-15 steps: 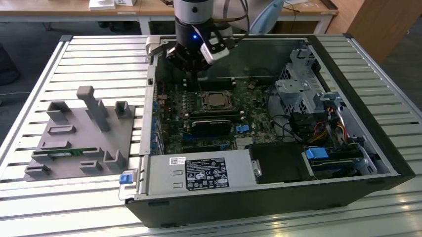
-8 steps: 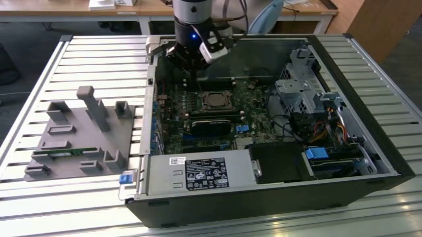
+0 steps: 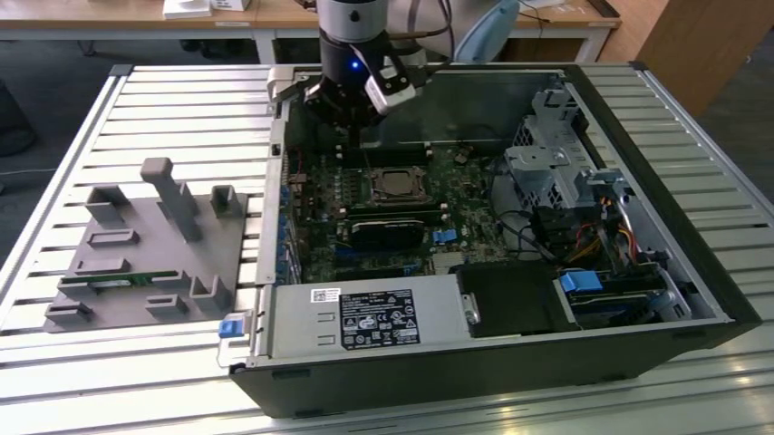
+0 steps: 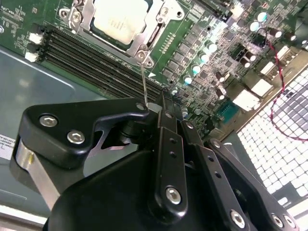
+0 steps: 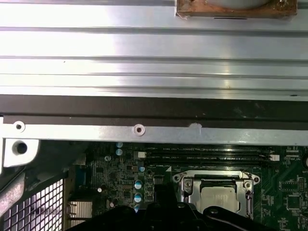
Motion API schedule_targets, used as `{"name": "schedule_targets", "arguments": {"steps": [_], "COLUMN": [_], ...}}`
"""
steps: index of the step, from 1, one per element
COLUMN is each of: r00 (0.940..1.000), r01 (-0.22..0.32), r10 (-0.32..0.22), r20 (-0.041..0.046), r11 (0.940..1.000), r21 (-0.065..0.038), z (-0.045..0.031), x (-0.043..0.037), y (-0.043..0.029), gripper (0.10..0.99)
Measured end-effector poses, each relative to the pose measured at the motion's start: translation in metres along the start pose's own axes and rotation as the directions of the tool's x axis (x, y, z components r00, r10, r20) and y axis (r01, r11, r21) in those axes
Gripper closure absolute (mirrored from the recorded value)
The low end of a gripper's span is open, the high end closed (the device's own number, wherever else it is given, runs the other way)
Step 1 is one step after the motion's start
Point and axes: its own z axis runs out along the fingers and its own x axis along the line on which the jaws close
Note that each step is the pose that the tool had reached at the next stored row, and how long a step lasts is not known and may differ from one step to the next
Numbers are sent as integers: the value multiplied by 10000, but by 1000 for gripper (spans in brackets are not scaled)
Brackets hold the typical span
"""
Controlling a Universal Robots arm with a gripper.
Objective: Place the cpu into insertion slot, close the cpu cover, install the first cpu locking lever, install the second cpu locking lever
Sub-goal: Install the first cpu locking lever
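Note:
The cpu (image 4: 117,19) lies in the insertion slot (image 3: 393,184) on the green board inside the open computer case. The silvery cpu cover (image 4: 136,47) is folded down around the chip, whose pale top shows through the window. In the first wrist view the cpu (image 5: 219,200) sits inside the cover frame (image 5: 216,175). A thin wire locking lever (image 4: 143,82) rises from the cover's corner tab up to my gripper (image 4: 153,107), which is shut on its free end. In the exterior view the gripper (image 3: 359,122) hangs just behind the slot, near the case's back wall.
Black memory slots (image 4: 96,62) run beside the socket. A long black block (image 3: 387,231) lies in front of it, then the power supply (image 3: 362,317). Drive cages and cables (image 3: 568,181) fill the exterior view's right. A grey fixture (image 3: 145,245) stands outside the case.

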Motion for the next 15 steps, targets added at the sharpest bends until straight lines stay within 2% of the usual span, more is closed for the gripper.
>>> {"name": "schedule_targets", "arguments": {"steps": [4, 15], "r00": [10000, 10000], "r01": [1, 1], "r10": [-1, -1], "r20": [0, -1], "r11": [10000, 10000], "r21": [-1, 0], "z": [6, 14], "x": [-19, -160], "y": [15, 19], "gripper": [980, 980]}}
